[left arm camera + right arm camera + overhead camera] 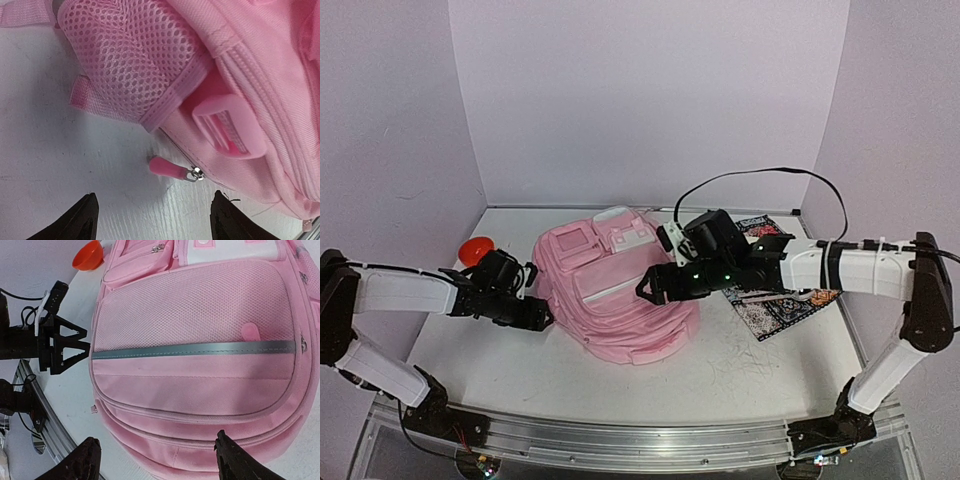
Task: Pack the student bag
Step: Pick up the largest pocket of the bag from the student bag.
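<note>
The pink student bag [615,290] lies flat in the middle of the table, front pockets up, zips shut. My left gripper [546,318] is open at the bag's left side. In the left wrist view its jaws [155,222] stand wide apart just short of a pink zip pull [167,168] lying on the table beside the bag's mesh side pocket [132,60]. My right gripper [647,288] is open and empty, hovering over the bag's front. The right wrist view looks down on the front pocket with its grey strip [195,349], and the left gripper [62,347] shows at the left.
An orange bowl [476,250] sits at the back left; it also shows in the right wrist view [88,254]. A patterned book or pouch [775,290] lies to the right of the bag under my right arm. A black cable [760,180] loops above the right arm.
</note>
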You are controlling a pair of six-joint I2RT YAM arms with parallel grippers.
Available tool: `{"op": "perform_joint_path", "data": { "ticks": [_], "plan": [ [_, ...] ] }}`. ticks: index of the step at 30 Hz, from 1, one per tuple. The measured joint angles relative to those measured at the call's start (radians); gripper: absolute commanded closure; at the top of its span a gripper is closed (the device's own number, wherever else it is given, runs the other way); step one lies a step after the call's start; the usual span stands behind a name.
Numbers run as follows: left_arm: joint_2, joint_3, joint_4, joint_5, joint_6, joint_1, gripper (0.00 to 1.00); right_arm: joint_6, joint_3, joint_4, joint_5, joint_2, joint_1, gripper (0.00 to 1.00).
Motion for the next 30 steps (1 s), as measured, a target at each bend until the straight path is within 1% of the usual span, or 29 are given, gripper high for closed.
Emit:
{"op": "perform_joint_path", "data": {
  "ticks": [6, 10, 13, 15, 19, 23, 27, 30],
  "plan": [
    [0.107, 0.024, 0.051, -0.003, 0.022, 0.000, 0.23, -0.042, 0.036, -0.029, 0.042, 0.050, 0.022, 0.19],
    [0.130, 0.030, 0.077, 0.020, 0.033, 0.000, 0.23, 0.010, 0.031, -0.068, 0.110, 0.052, 0.028, 0.17],
    [0.157, 0.031, 0.111, 0.049, 0.044, -0.001, 0.26, 0.065, 0.024, -0.090, 0.126, 0.058, 0.020, 0.17],
    [0.185, 0.034, 0.136, 0.068, 0.052, -0.007, 0.28, 0.083, 0.040, -0.094, 0.122, 0.090, 0.014, 0.17],
    [0.235, 0.081, 0.156, 0.091, 0.060, -0.029, 0.28, 0.099, 0.107, -0.102, 0.098, 0.189, -0.015, 0.19],
    [0.253, 0.096, 0.163, 0.094, 0.069, -0.056, 0.29, 0.098, 0.167, -0.133, 0.058, 0.242, -0.072, 0.19],
    [0.253, 0.096, 0.188, 0.097, 0.083, -0.101, 0.37, 0.083, 0.248, -0.139, 0.016, 0.278, -0.142, 0.19],
    [0.253, 0.096, 0.196, 0.092, 0.102, -0.124, 0.39, 0.069, 0.283, -0.124, -0.009, 0.288, -0.178, 0.19]
  ]
}}
